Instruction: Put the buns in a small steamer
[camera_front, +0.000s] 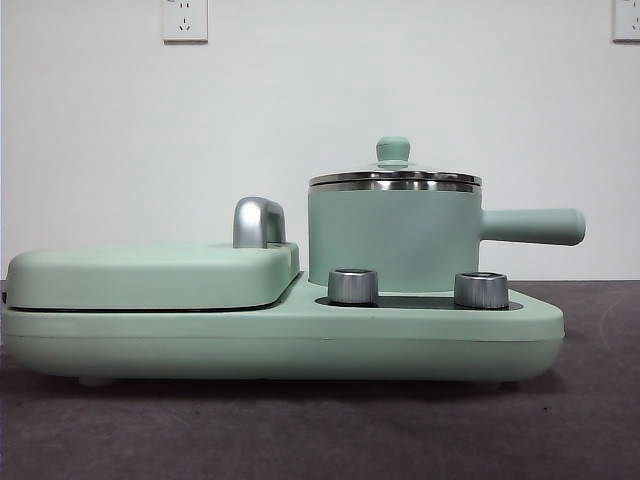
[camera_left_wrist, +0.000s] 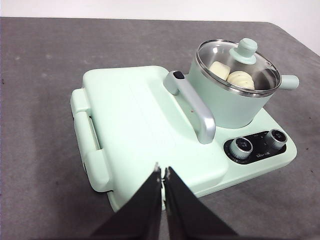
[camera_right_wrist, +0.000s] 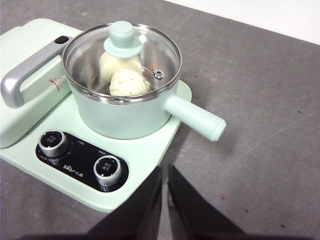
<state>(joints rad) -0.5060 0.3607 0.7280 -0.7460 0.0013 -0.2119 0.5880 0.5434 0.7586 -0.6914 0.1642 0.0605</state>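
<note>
The small steamer (camera_front: 395, 235), a mint green pot with steel rim and side handle, stands on the right of the green cooker base with its glass lid on. Both buns lie inside it under the lid: the smooth pillow bun (camera_left_wrist: 218, 69) (camera_right_wrist: 111, 64) and the ridged spiral bun (camera_left_wrist: 241, 80) (camera_right_wrist: 129, 82). In the front view the buns are hidden by the pot wall. My left gripper (camera_left_wrist: 162, 172) is shut and empty, above the flat plate's near edge. My right gripper (camera_right_wrist: 165, 172) is shut and empty, above the base's corner near the knobs.
The flat hinged plate (camera_front: 150, 275) with a chrome handle (camera_front: 258, 222) fills the left half of the base. Two metal knobs (camera_front: 353, 286) (camera_front: 481, 289) sit in front of the pot. The pot's handle (camera_front: 532, 226) sticks out to the right. Dark grey table (camera_front: 320, 430) all around.
</note>
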